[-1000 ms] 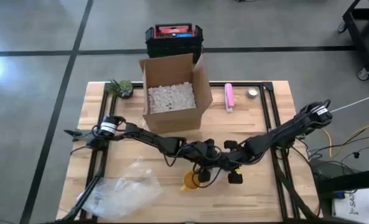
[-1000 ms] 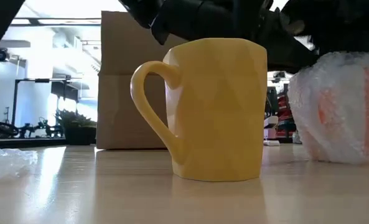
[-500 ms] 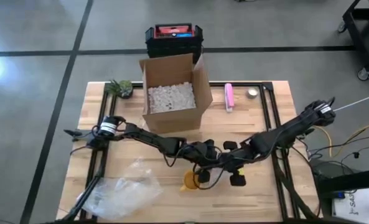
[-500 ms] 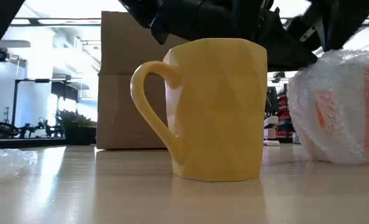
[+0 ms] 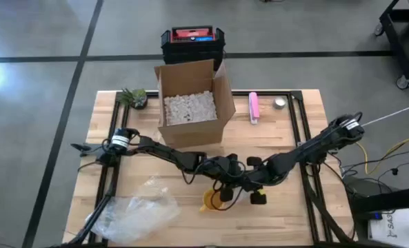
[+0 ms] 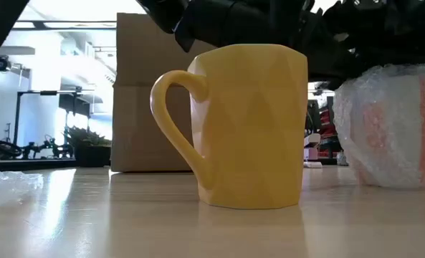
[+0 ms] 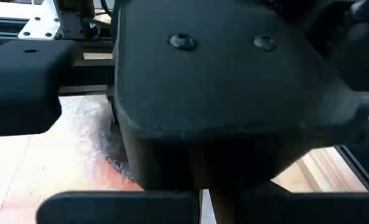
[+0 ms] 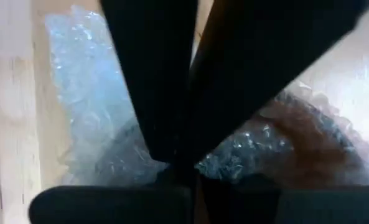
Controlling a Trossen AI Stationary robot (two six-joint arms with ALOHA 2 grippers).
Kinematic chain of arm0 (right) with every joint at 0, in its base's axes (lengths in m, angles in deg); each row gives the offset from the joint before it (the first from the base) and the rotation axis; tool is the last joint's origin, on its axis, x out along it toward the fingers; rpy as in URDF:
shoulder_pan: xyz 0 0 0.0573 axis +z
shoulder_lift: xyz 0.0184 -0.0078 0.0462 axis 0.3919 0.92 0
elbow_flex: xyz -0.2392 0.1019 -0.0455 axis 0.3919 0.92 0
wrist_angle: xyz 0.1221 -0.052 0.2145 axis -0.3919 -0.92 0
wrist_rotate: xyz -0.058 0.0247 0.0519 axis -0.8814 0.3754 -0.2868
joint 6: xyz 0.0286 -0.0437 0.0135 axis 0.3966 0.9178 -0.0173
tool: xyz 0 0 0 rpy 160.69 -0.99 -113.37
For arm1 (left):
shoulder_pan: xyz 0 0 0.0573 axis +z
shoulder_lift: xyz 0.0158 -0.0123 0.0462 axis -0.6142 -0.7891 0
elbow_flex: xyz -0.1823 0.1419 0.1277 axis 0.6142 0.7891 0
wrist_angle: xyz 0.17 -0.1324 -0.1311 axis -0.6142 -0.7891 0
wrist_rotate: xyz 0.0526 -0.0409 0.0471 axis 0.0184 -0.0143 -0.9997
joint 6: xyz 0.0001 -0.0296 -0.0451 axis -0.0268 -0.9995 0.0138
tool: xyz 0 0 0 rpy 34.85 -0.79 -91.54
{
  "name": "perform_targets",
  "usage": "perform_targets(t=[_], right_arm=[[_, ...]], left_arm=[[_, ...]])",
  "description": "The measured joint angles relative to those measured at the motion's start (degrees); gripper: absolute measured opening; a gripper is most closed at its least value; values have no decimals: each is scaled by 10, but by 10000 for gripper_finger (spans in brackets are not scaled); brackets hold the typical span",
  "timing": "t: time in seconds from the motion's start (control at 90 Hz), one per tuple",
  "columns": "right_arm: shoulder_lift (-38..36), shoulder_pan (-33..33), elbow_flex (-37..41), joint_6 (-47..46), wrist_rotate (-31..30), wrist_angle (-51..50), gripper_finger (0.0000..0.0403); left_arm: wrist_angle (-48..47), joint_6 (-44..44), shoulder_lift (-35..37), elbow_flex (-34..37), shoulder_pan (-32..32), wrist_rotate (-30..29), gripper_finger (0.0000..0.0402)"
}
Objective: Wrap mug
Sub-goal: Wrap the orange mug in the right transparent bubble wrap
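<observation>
1. The wrapped bundle, an orange shape under bubble wrap that is probably the mug being wrapped, sits on the table near its front edge. It is just beside a bare yellow mug. Both arms crowd over this one spot.
2. The right gripper has its fingers drawn together to a narrow point at the wrap. If it has caught only a thin fold, a pull could tear the film or peel the wrap open instead of tightening it.
3. The left gripper hangs close against the right one, whose body fills the left wrist view. Whether it is open or closed cannot be told. With so little room, a sideways move by either arm could knock the two together.
4. The yellow mug stands upright right under the arms, so a low sweep could tip it or push it off the front edge.
5. A tug on the wrap could roll the bundle, since nothing visible pins it.
6. The spare sheet lies close by, within easy reach if more wrap is needed.
</observation>
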Motion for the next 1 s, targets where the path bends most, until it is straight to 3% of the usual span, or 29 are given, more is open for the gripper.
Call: perform_targets(t=[0.467,0.689,0.867,1.0], right_arm=[[-31,0,-15,-5,2,-10,0],[-48,6,-68,-16,9,-117,0],[-75,7,-117,-18,-32,-211,0],[-90,7,-108,-30,-78,-202,0]], left_arm=[[52,0,-40,-2,-1,-33,0],[49,-1,-41,-2,0,-41,0],[48,-2,-41,-2,0,-41,0],[47,-2,-41,-2,0,-41,0]])
